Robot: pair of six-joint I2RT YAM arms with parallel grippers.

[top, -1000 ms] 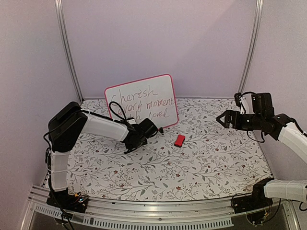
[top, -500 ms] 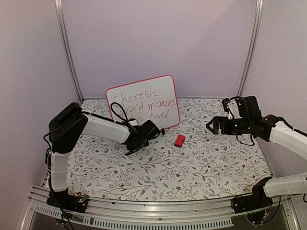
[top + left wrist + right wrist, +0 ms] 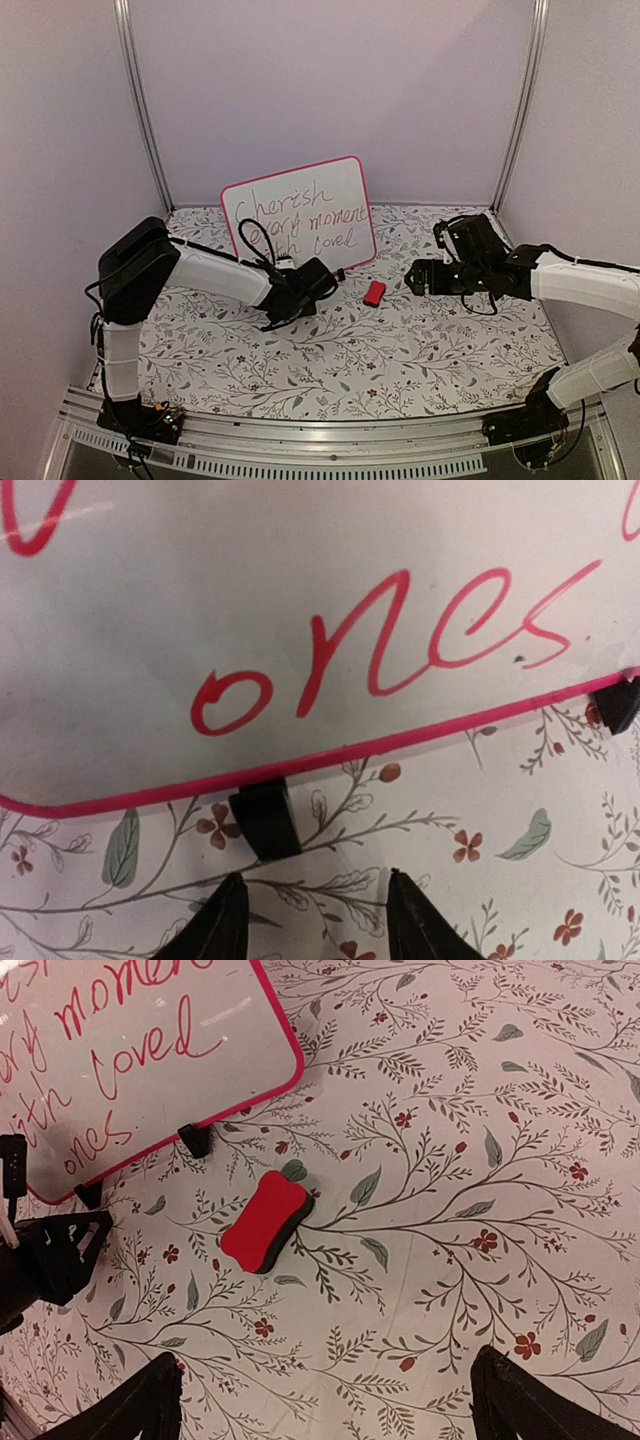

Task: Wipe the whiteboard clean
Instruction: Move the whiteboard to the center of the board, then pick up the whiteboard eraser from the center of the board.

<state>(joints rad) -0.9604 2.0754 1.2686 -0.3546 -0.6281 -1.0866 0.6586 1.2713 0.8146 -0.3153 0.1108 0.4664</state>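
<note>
Whiteboard (image 3: 297, 212) stands propped at the counter's (image 3: 400, 350) 12 o'clock, on small black feet (image 3: 265, 820). Red handwriting covers its face.

Left gripper (image 3: 315, 930) is low at the board's bottom rim. Its jaws are parted moderately with nothing between them, and one foot is just ahead of the tips.

Right gripper (image 3: 335, 1410) is spread wide and empty, above the floral counter.

Red eraser (image 3: 265, 1222) lies flat at the board's 5 o'clock, apart from it, between the two grippers.

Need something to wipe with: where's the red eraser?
In the top view, the red eraser lies on the table, front-right of the whiteboard, left of the right gripper.
</note>
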